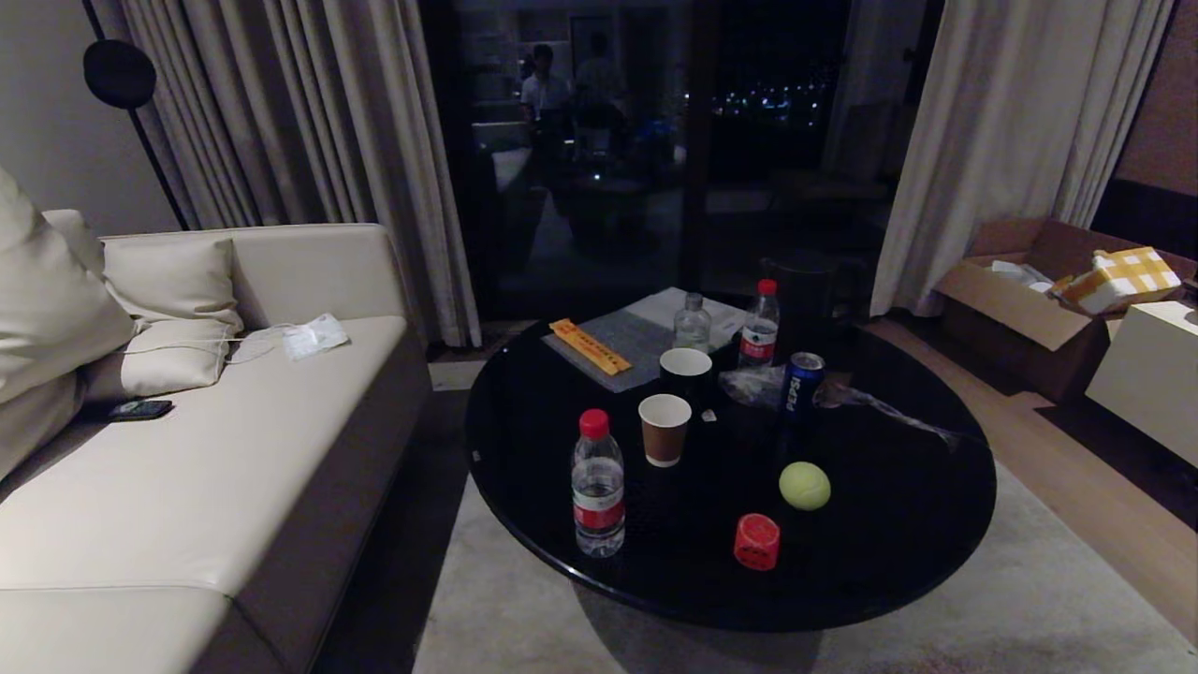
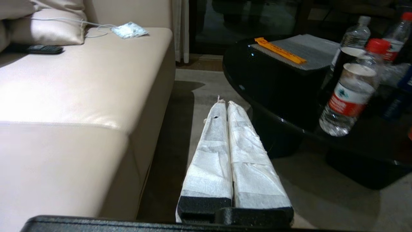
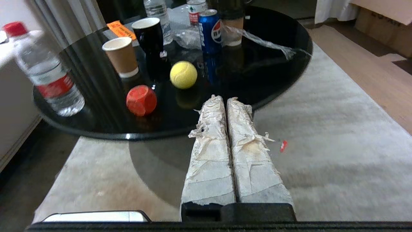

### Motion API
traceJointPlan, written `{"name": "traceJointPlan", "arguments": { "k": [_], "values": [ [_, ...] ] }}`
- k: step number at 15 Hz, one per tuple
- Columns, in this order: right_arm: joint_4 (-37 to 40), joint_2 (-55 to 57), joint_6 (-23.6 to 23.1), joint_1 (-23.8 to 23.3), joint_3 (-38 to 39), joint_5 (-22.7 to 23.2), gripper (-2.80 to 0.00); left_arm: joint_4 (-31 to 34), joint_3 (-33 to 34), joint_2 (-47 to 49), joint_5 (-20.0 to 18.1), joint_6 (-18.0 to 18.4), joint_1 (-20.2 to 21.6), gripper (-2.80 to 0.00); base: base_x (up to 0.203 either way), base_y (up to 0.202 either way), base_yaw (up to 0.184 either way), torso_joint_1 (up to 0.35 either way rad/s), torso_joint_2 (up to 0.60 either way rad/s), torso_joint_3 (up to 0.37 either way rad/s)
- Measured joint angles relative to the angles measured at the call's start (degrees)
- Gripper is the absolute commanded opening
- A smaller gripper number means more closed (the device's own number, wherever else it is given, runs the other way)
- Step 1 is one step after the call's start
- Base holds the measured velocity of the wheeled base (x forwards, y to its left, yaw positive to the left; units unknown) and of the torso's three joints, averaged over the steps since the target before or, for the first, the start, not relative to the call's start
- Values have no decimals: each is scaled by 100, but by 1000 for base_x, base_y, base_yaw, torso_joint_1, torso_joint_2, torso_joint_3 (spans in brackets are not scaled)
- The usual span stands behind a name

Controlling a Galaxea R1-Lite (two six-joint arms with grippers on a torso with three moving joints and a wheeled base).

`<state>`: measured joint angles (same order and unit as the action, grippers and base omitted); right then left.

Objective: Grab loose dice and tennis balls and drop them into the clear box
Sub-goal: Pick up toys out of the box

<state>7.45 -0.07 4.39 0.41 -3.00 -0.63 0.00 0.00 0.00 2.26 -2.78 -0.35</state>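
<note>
A red die lies near the front edge of the round black table. One yellow-green tennis ball rests just behind it, to its right. I see no clear box in any view. Neither arm shows in the head view. My right gripper hangs shut and empty over the carpet just short of the table's rim, above and in front of the ball. My left gripper is also shut and empty, high between the sofa and the table.
On the table stand a water bottle, a paper cup, a black cup, a Pepsi can, two more bottles and a ribbed panel. A sofa flanks the left. A small red cap lies on the carpet.
</note>
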Motion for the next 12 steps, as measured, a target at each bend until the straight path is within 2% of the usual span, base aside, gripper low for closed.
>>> {"name": "traceJointPlan", "arguments": {
  "k": [7, 12],
  "values": [
    [0, 0, -2, 0, 0, -1, -280, 0, 0, 0, -9, 13, 2, -280, 177, 0, -1, 1, 2, 6],
    [-2, 0, -6, 2, 0, -2, -280, 0, 0, 0, -9, 20, 0, -280, 0, 0, 0, 0, 0, 0]
  ]
}}
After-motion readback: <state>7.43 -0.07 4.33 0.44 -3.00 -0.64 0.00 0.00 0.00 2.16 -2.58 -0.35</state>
